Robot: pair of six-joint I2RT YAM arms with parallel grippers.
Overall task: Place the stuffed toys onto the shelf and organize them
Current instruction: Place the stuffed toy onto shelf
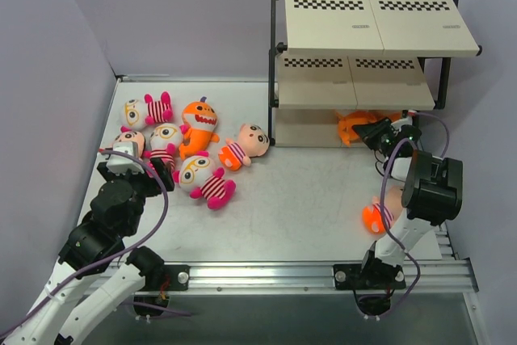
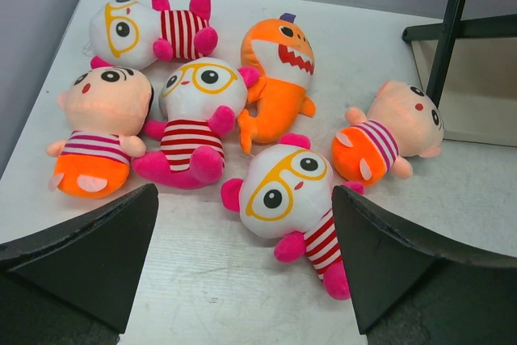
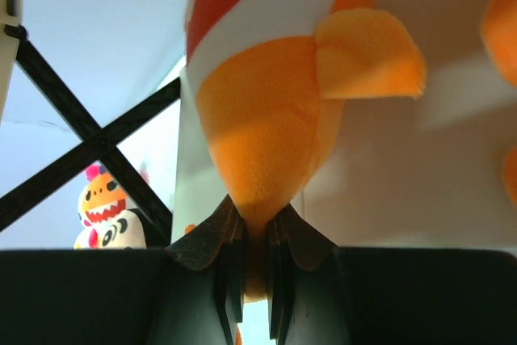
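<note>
Lavender walls close in the pale table (image 1: pixel 299 208) on the left, far and right sides, and a metal rail (image 1: pixel 266 274) runs along the near edge by my arm bases. My widest open room is the bare middle stretch, between the toy cluster on the left and the shelf (image 1: pixel 363 46) at the far right.

My right gripper (image 3: pixel 252 228) is clenched on the tail end of an orange shark (image 3: pixel 266 119) and reaches in at the front of the shelf's lowest tier, under the middle board. I cannot tell whether the shark rests on the board. More orange plush shows at that view's right edge, too cropped to name.

One striped doll (image 1: pixel 378 214) lies close against my right arm, near the table's right edge.

My left gripper (image 2: pixel 245 191) hangs released, jaws wide, over the cluster: three glasses toys (image 2: pixel 198 94), a second shark (image 2: pixel 279 70) and two more dolls (image 2: pixel 101 119), lying packed together.

Black-and-white checkered strips (image 1: pixel 329 4) mark the two upper boards.
</note>
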